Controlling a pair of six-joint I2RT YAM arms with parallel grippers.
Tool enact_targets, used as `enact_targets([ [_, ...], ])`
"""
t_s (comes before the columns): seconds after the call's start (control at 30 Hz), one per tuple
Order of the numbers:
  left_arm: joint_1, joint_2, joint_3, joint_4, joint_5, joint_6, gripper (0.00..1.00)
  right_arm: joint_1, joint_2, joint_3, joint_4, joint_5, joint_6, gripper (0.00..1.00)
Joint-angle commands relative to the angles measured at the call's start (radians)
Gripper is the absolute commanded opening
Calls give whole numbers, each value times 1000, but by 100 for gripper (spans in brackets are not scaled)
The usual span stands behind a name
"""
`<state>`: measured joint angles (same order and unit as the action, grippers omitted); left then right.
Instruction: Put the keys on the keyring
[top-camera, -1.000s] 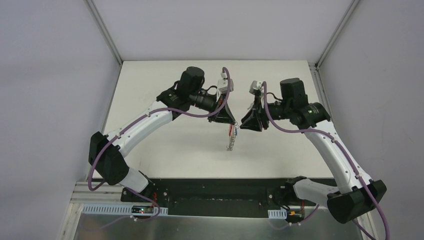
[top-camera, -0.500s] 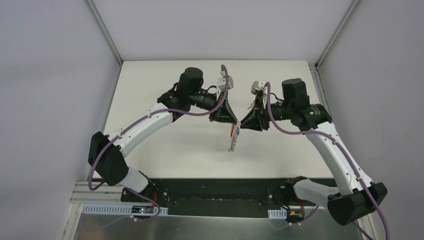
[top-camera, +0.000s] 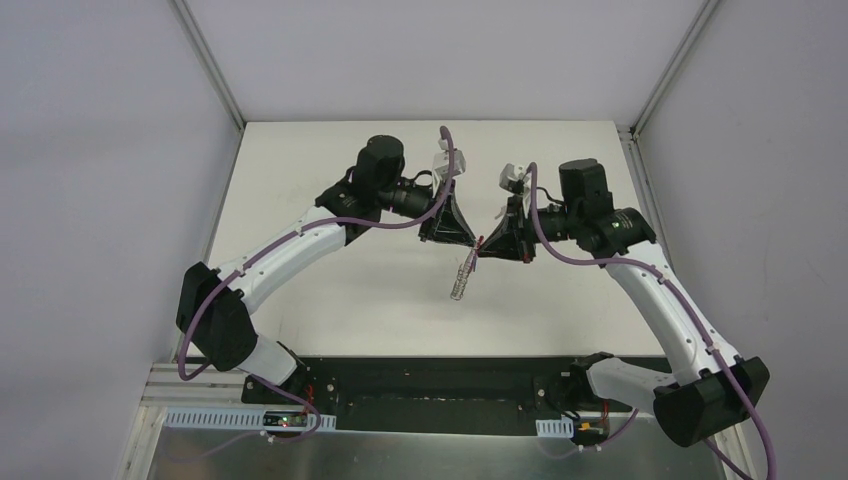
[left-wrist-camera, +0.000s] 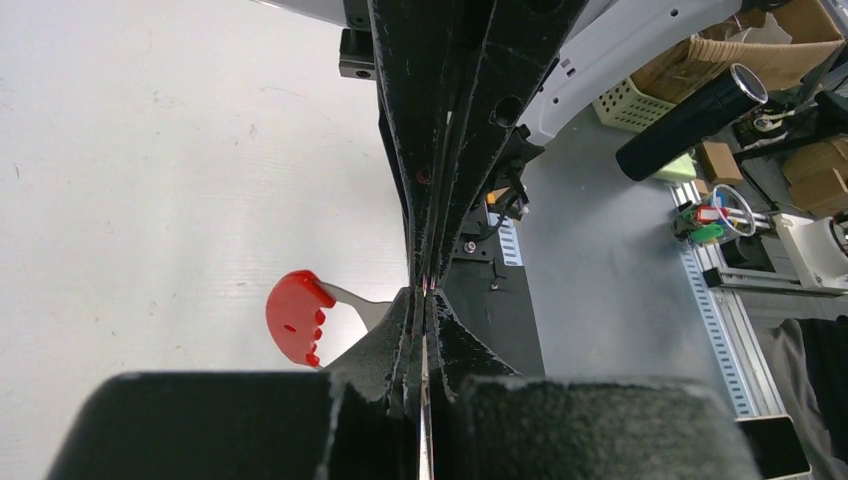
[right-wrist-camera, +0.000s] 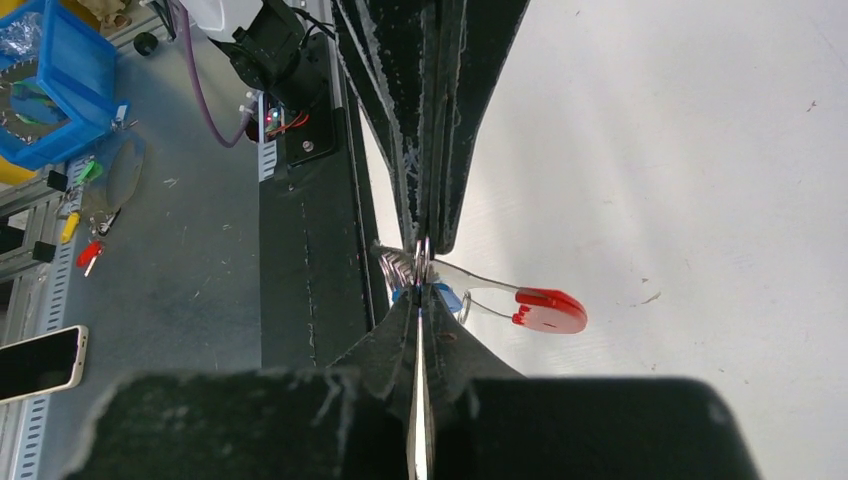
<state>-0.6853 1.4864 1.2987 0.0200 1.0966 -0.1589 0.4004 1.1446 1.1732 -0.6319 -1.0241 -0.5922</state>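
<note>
My two grippers meet tip to tip above the middle of the white table. My left gripper (top-camera: 468, 243) (left-wrist-camera: 422, 292) is shut on the keyring's metal stem. The red curved band (left-wrist-camera: 293, 318) sticks out to its left. The silvery chain (top-camera: 460, 282) hangs down below the tips. My right gripper (top-camera: 484, 245) (right-wrist-camera: 420, 290) is shut, and the blue key head (right-wrist-camera: 452, 299) shows right at its fingertips. The small rings (right-wrist-camera: 398, 266) and the red band (right-wrist-camera: 550, 310) lie on either side of it. I cannot make out the silver key.
The white table (top-camera: 350, 290) lies under both arms, with grey walls on three sides. A black base rail (top-camera: 440, 385) runs along the near edge. Off the table are a blue bin (right-wrist-camera: 50, 90) and a phone (right-wrist-camera: 40, 362).
My right gripper has closed at my left gripper's tips. The hanging chain has risen slightly and swung a little.
</note>
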Motion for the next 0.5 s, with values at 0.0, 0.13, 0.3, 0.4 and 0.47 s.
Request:
enact_targets([
  [0.0, 9, -43, -18, 208, 43, -125, 0, -5, -5, -30, 61, -51, 30, 0],
  [0.13, 10, -33, -51, 373, 39, -274, 0, -5, 0, -47, 93, -61, 55, 0],
  [0.3, 10, -23, -72, 449, 30, -335, 0, -7, -5, -52, 118, -61, 82, 3],
  [0.4, 10, -23, -79, 451, 28, -335, 0, -15, -23, -54, 123, -54, 85, 14],
  [0.47, 10, -24, -85, 454, 26, -338, 0, -30, -43, -51, 123, -48, 86, 22],
])
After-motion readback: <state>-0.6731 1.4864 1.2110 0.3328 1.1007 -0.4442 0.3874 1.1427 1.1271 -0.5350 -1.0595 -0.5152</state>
